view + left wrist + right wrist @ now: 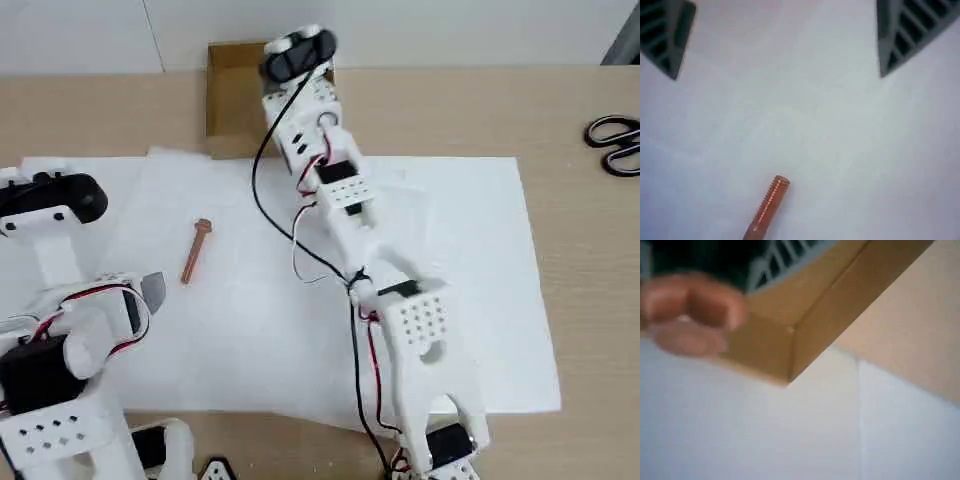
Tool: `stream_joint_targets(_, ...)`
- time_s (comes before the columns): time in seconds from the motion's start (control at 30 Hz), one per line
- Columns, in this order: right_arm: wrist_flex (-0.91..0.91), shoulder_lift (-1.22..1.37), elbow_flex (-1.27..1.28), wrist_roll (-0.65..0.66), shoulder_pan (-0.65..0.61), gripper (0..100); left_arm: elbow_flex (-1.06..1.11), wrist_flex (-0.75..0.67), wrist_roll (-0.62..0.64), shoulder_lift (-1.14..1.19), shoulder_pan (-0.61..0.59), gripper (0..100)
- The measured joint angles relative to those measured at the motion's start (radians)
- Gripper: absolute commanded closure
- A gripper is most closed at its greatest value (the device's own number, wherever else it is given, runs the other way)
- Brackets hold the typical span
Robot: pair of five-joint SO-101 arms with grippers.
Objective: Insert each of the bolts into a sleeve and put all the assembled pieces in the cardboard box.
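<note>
Bolt (pixel 196 251) of copper colour lies on the white sheet (pixel 460 240), toward 9 o'clock from the sheet's middle, its head pointing to about 12 o'clock and its threaded end to about 6. It lies apart from both arms. The left wrist view shows the threaded end (pixel 771 200) on the sheet, and the left gripper (pixel 777 75) above the sheet with its two dark ribbed fingers (pixel 900 35) spread wide and nothing between them.

The cardboard box (pixel 233 100) sits at the 12 o'clock side of the wooden table (pixel 560 100), touching the sheet's far edge. The right arm stretches from 6 o'clock across the sheet, and the right gripper (pixel 298 58) hangs over the box. The right wrist view shows a corner of the box wall (pixel 825 305) and a blurred copper-coloured piece (pixel 687 315) close to the camera; whether that claw grips it cannot be told.

Black scissors (pixel 612 143) lie on the table at about 2 o'clock, well apart from the sheet.
</note>
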Motion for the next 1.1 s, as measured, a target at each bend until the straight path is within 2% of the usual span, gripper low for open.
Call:
stream_joint_targets(0.27,0.0,0.193,-0.173,0.0,-0.031,99.1,0.0,0.0,0.0,0.0,0.0,76)
stream_joint_targets(0.7,0.0,0.259,-0.18,0.0,0.002,98.9,0.0,0.0,0.0,0.0,0.0,76)
stream_joint_targets(0.77,0.0,0.267,-0.18,0.0,0.006,95.9,0.0,0.0,0.0,0.0,0.0,76)
stream_joint_targets(0.97,0.072,0.273,-0.196,0.0,0.006,76.0,0.0,0.0,0.0,0.0,0.0,76)
stream_joint_targets(1.1,0.117,0.272,-0.209,0.0,0.006,76.4,0.0,0.0,0.0,0.0,0.0,76)
